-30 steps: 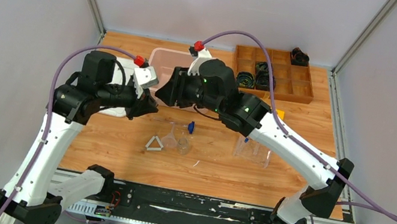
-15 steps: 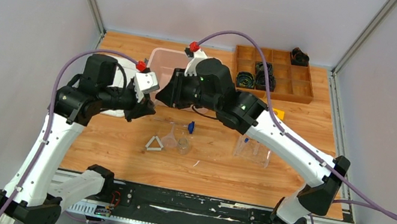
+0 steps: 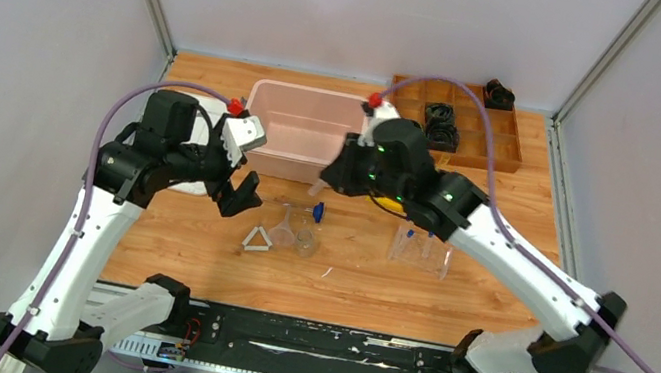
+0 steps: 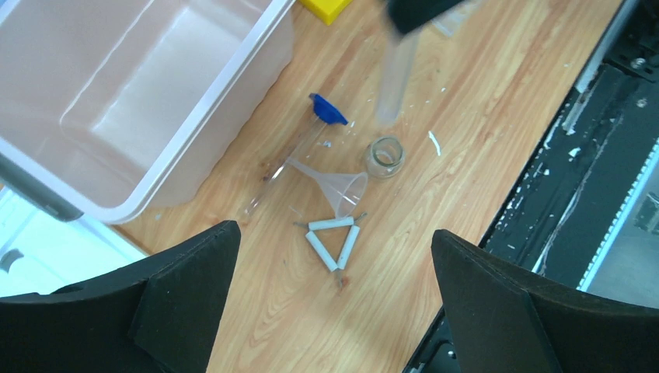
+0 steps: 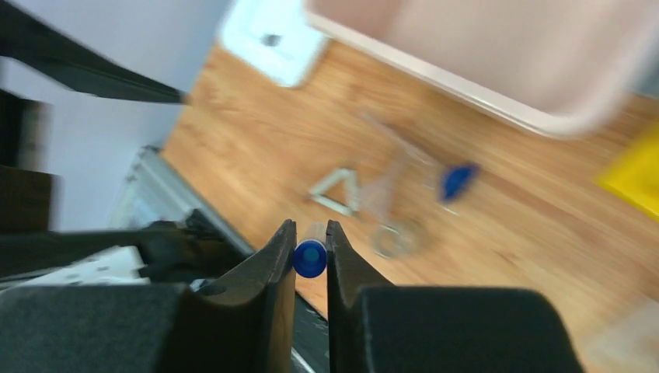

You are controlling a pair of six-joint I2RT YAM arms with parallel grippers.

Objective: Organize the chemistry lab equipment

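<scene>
My right gripper [image 5: 311,230] is shut on a clear tube with a blue cap [image 5: 309,258]. It holds that tube [image 3: 315,189] at a slant above the table, in front of the pink bin. My left gripper [image 3: 242,194] stands wide open and empty, with the white triangle [image 4: 334,242] on the table below the gap between its fingers. Next to the triangle lie the clear funnel [image 4: 342,186], the small clear jar [image 4: 385,155] and a second blue-capped tube [image 4: 326,109]. The clear tube rack [image 3: 420,249] stands to the right, holding blue-capped tubes.
A pink plastic bin [image 3: 297,153] sits at the back centre. A wooden compartment tray [image 3: 503,160] with black coiled bundles is at the back right. A white object [image 3: 195,186] lies under my left arm. A yellow block [image 4: 326,8] lies beside the bin.
The left gripper has opened and let go of the tube. The right gripper has closed on the tube and swung right with it.
</scene>
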